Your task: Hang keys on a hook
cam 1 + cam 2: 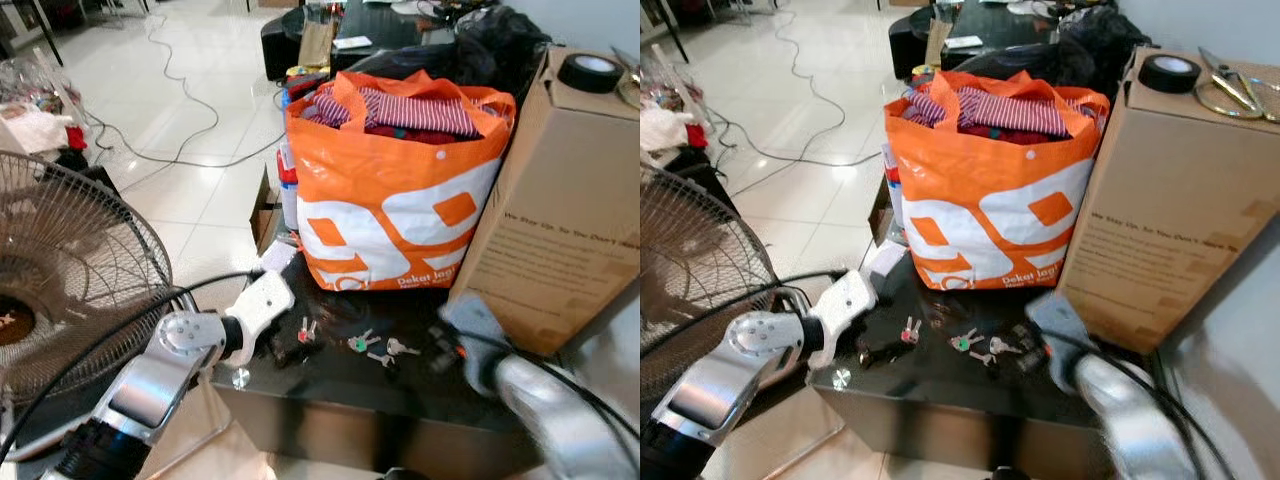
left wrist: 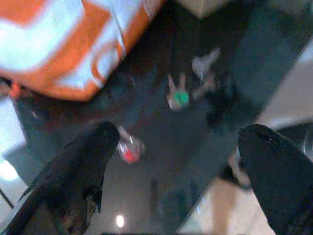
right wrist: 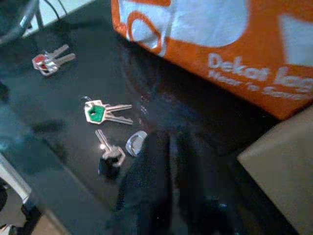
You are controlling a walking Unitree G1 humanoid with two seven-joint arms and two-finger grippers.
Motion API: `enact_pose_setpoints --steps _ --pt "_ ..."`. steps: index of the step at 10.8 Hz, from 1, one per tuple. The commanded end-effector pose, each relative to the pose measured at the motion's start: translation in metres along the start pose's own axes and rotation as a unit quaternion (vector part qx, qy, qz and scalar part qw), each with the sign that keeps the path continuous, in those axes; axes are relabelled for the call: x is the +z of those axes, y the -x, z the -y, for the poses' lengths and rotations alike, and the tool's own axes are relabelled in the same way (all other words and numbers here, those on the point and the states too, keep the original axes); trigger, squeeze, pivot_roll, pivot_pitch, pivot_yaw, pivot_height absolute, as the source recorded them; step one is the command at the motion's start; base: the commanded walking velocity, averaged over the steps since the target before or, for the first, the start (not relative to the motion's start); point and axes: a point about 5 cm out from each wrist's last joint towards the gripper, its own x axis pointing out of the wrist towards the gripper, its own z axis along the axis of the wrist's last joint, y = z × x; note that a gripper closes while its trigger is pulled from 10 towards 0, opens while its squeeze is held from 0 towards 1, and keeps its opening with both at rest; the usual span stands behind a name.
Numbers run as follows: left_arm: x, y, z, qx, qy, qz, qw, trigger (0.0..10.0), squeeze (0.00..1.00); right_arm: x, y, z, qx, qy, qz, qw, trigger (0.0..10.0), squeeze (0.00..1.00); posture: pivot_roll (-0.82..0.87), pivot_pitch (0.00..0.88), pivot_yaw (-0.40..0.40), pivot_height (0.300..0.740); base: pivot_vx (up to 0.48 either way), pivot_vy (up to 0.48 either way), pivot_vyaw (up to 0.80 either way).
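Note:
Three small key sets lie on a black glass table (image 1: pixel 330 395). Red-capped keys (image 1: pixel 306 331) are at the left, green-capped keys (image 1: pixel 360 342) in the middle, and a silver key with a dark fob (image 1: pixel 395 351) to their right. My left gripper (image 1: pixel 283 352) hovers just left of the red-capped keys (image 2: pixel 128 149), open, with its fingers (image 2: pixel 88 161) wide apart. My right gripper (image 1: pixel 441 356) sits blurred at the right of the keys. In the right wrist view its fingers (image 3: pixel 156 166) are shut on nothing, just short of the silver key (image 3: pixel 110 152) and the green-capped keys (image 3: pixel 100 111).
An orange shopping bag (image 1: pixel 395 200) stuffed with clothes stands right behind the keys. A tall cardboard box (image 1: pixel 560 210) with a tape roll (image 1: pixel 590 72) on top stands at the right. A floor fan (image 1: pixel 70 270) is close on the left, and cables (image 1: pixel 170 120) trail across the white tiles.

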Motion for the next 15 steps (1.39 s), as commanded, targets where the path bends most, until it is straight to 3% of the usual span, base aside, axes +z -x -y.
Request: enact_pose_setpoints --steps 1,4,6,7,8,10,11,12,14,15 --pt "-0.006 0.000 -0.002 -0.008 -0.010 -0.032 0.999 10.0 0.00 -0.004 -0.012 -0.010 0.008 0.019 -0.019 1.000 10.0 1.00 -0.21 0.000 0.104 0.740 0.000 0.000 0.00" --pt "-0.016 -0.002 -0.001 -0.035 -0.031 -0.066 0.997 10.0 0.00 -0.020 -0.044 -0.036 0.045 0.056 -0.080 0.994 10.0 1.00 -0.21 0.000 0.077 0.740 0.000 0.000 0.00" --pt "-0.021 0.000 0.000 -0.042 -0.032 -0.076 0.996 10.0 0.00 -0.028 -0.046 -0.039 0.048 0.058 -0.096 0.993 10.0 1.00 -0.20 0.000 0.065 0.740 0.000 0.000 0.00" --pt "-0.023 0.003 0.003 -0.045 -0.028 -0.077 0.996 10.0 0.00 -0.033 -0.048 -0.040 0.041 0.065 -0.105 0.992 10.0 0.90 -0.20 0.000 0.053 0.740 0.000 0.000 0.00" --pt "-0.024 0.003 0.005 -0.049 -0.028 -0.078 0.995 10.0 0.00 -0.038 -0.051 -0.042 0.041 0.076 -0.111 0.990 10.0 0.00 -0.20 0.000 0.052 0.740 0.000 0.000 0.00" --pt "-0.024 0.002 0.008 -0.054 -0.028 -0.077 0.995 10.0 0.00 -0.041 -0.052 -0.039 0.033 0.087 -0.120 0.988 10.0 0.00 -0.20 0.000 0.055 0.740 0.000 0.000 0.00" --pt "-0.024 0.001 0.009 -0.056 -0.028 -0.077 0.995 10.0 0.00 -0.045 -0.052 -0.038 0.031 0.091 -0.127 0.987 8.5 0.00 -0.20 0.000 0.055 0.740 0.000 0.000 0.00" --pt "-0.024 0.000 0.009 -0.057 -0.028 -0.076 0.995 10.0 0.00 -0.047 -0.052 -0.038 0.031 0.086 -0.127 0.988 4.4 0.00 -0.20 0.000 0.054 0.740 0.000 0.000 0.00" --pt "-0.023 0.000 0.010 -0.058 -0.029 -0.075 0.995 10.0 0.00 -0.048 -0.053 -0.039 0.029 0.083 -0.127 0.988 2.9 0.00 -0.20 0.000 0.053 0.740 0.000 0.000 0.00" --pt "-0.023 0.000 0.010 -0.059 -0.028 -0.074 0.995 10.0 0.00 -0.049 -0.054 -0.038 0.026 0.083 -0.130 0.988 2.9 0.00 -0.20 0.000 0.053 0.740 0.000 0.000 0.00"
